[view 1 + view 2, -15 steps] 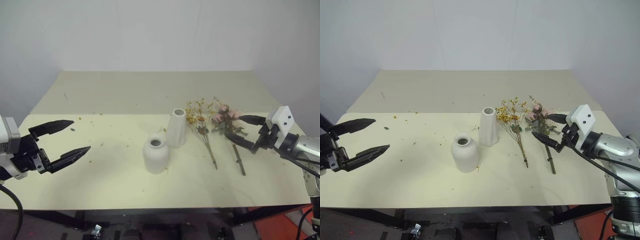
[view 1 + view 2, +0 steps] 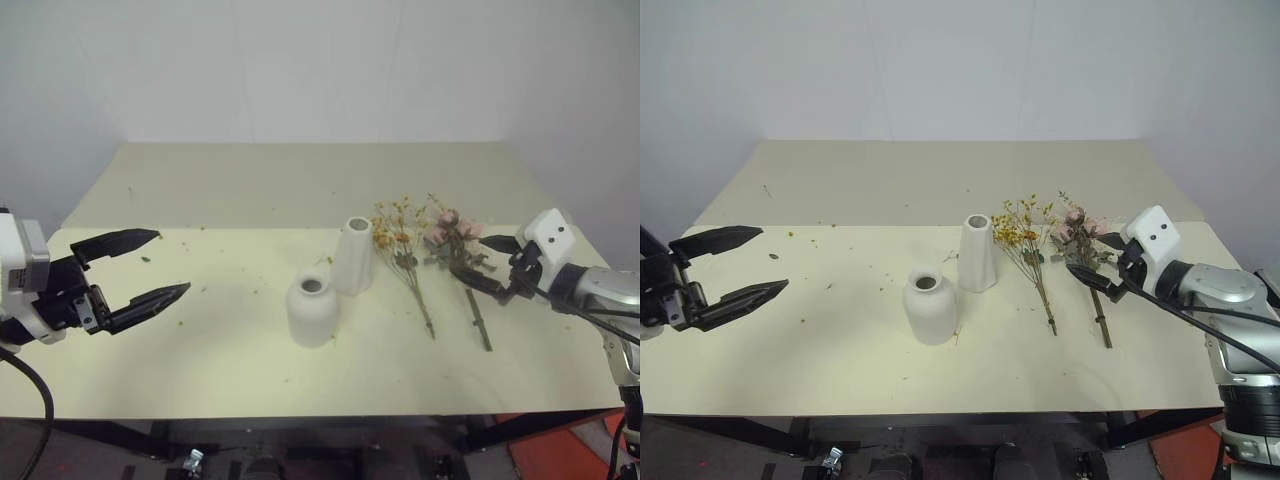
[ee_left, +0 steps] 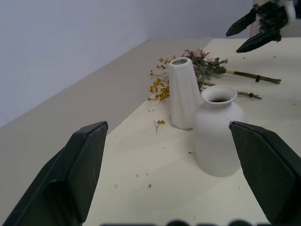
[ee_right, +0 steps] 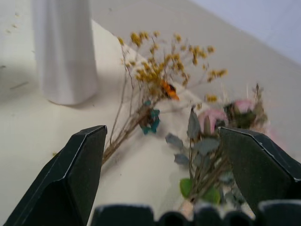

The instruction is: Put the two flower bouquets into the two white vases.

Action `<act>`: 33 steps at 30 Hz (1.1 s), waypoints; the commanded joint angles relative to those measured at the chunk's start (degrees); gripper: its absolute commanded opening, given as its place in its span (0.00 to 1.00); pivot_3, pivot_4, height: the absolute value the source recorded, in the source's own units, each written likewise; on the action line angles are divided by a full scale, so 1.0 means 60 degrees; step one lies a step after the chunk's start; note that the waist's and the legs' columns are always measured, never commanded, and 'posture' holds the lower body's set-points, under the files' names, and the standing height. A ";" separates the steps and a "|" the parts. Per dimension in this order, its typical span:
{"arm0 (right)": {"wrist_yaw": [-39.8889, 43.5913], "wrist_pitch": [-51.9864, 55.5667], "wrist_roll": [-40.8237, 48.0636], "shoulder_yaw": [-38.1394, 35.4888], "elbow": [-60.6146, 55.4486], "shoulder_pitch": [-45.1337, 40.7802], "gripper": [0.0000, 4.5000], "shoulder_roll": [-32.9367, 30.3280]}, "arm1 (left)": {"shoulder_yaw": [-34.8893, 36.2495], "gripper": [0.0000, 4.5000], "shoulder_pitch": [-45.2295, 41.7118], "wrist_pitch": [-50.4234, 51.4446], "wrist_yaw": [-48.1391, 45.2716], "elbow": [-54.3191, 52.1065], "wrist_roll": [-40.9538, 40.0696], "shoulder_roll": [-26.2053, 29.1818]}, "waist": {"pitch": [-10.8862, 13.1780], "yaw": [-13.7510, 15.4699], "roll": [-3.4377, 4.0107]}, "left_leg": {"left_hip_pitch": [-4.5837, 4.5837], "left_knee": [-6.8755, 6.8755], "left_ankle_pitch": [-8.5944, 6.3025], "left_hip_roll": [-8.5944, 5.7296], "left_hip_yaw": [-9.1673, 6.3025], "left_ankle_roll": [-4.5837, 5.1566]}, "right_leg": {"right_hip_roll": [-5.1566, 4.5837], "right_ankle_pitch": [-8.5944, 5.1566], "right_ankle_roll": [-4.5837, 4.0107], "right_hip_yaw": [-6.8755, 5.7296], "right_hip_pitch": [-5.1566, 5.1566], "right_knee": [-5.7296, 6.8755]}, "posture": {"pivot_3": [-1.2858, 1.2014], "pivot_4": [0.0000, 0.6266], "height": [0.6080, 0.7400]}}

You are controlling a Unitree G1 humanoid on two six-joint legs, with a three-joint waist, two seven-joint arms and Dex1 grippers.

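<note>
Left eye view: a cream table [image 2: 230, 370] carries all task items, with the tall tapered white vase [image 2: 353, 256] taken as the landmark. Small plant crumbs [image 2: 160, 243] lie scattered over the tabletop to the robot's left of this vase. The round-bodied white vase [image 2: 312, 311] stands upright just beside the tall vase, nearer the robot and slightly to its left; the two appear close but whether they touch cannot be told. Both vase mouths are empty. The pink rose bouquet [image 2: 455, 238] lies flat on the table well to the right of the tall vase, blossoms toward the far edge and stem [image 2: 478, 318] pointing toward the robot. The yellow-orange blossom bouquet [image 2: 398, 232] lies flat between the tall vase and the rose bouquet, its heads near the vase's upper part and its thin stem running toward the robot. The left gripper [image 2: 138, 271] hangs above the table far to the left of the tall vase, fingers spread wide and holding nothing. The right gripper [image 2: 488, 265] is poised at the rose bouquet, on its far side from the tall vase, fingers parted on either side of the foliage without clasping it.
</note>
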 commanded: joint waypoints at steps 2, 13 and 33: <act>-0.0597 0.2747 -0.0073 0.0599 -0.0394 -0.1221 0.99 -0.0463 | -0.0427 1.00 -0.0629 -0.0106 -0.0164 0.0343 0.0068 0.0306 | 0.0001 -0.0041 0.0001 | -0.0005 0.0000 0.0000 0.0001 0.0002 0.0000 | 0.0001 0.0002 0.0002 0.0002 -0.0007 -0.0001 | 0.52 0.24 1.00; -0.1079 0.5710 -0.1546 0.3679 0.2844 -0.4499 0.99 0.0046 | -0.2412 1.00 -0.3285 0.0818 -0.0737 0.1743 -0.0131 0.0957 | 0.0001 -0.0093 0.0001 | -0.0050 0.0000 0.0000 -0.0003 -0.0004 0.0001 | -0.0001 0.0032 0.0053 -0.0006 -0.0034 -0.0019 | 0.52 0.24 1.00; 0.1837 0.3704 -0.3857 0.5974 1.0569 -0.8379 0.47 0.1957 | -0.3916 1.00 -0.5439 0.0522 -0.2088 0.3072 0.0762 0.0618 | 0.0007 -0.0243 0.0010 | -0.0072 0.0001 0.0001 -0.0004 -0.0013 0.0002 | 0.0001 0.0037 0.0054 -0.0012 -0.0061 0.0002 | 0.52 0.24 1.00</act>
